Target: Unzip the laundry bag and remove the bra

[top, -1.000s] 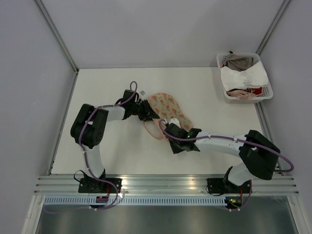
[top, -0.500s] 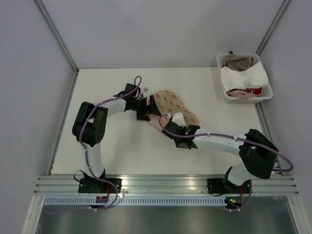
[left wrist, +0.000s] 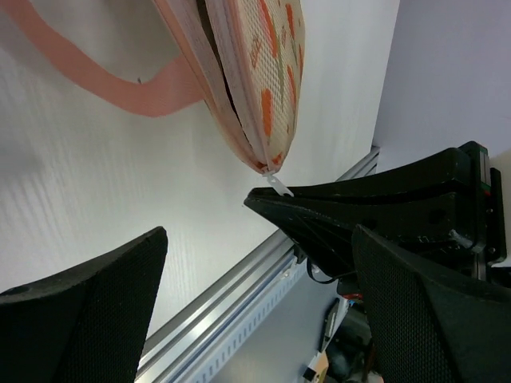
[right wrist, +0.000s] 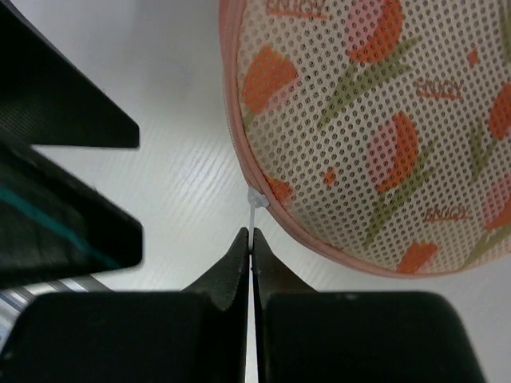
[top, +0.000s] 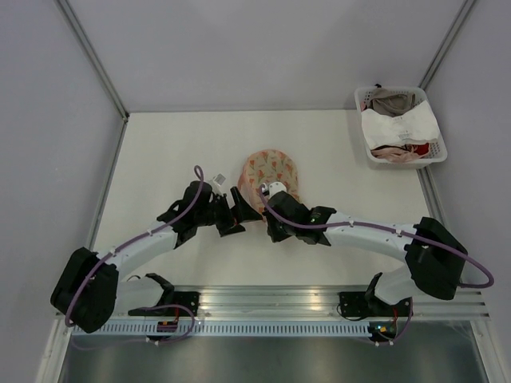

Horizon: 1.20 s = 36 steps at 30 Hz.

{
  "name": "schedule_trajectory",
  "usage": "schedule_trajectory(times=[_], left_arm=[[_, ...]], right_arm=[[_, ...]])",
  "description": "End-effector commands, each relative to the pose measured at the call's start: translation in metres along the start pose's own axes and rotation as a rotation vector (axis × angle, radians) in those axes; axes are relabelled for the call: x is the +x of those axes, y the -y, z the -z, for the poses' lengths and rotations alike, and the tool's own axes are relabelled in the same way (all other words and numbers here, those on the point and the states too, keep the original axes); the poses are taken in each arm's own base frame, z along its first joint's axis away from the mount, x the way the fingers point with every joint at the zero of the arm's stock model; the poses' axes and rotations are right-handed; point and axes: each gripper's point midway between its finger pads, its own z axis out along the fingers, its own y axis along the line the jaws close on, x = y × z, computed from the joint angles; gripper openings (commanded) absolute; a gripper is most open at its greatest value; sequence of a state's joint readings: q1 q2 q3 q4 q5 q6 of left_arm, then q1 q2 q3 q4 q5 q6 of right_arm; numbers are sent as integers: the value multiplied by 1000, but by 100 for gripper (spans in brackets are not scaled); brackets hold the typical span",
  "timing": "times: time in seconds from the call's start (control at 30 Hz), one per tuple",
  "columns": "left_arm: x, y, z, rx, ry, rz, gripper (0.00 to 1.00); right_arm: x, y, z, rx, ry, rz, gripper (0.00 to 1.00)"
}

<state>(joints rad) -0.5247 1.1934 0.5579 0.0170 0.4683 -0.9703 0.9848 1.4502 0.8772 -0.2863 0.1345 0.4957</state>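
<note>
The laundry bag (top: 270,170) lies mid-table as a round cream mesh pouch with orange-red and green print and pink edging. My right gripper (top: 262,195) is at its near edge, and in the right wrist view it (right wrist: 253,233) is shut on the white zip pull (right wrist: 255,209) of the laundry bag (right wrist: 375,128). My left gripper (top: 239,214) stands open just left of it with nothing between its fingers. In the left wrist view the laundry bag (left wrist: 267,88) is seen edge-on, and its zip pull (left wrist: 278,184) meets the right gripper's fingertips (left wrist: 263,201). The bra is hidden.
A white slatted basket (top: 435,156) holding white, beige and pink garments stands at the back right corner. The bag's pink strap (left wrist: 136,88) lies flat on the table beside the bag. A metal rail (top: 263,299) runs along the near edge.
My left gripper opened, let go of the bag and swung from its far left to the near side. My right gripper carried the zip pull left; the bag now lies rounder.
</note>
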Motion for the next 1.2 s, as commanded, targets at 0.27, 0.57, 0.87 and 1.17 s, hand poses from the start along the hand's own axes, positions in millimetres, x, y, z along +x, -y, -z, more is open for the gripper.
schedule_trajectory(times=[0.27,0.57,0.87,1.17], left_arm=[[-19,-9,-34,-24,175,161,100],[-47,-9,-63,-67,229,145,87],[-47,-11,-67,-61,215,109,2],[-58,-17,-69,-17,55,-36,2]], right_arm=[[-8,-36,-7,-126,36,26,1],[-7,-58,6,-195,53,59,1],[8,-49,6,-167,8,65,0],[43,7,-10,134,-145,61,1]])
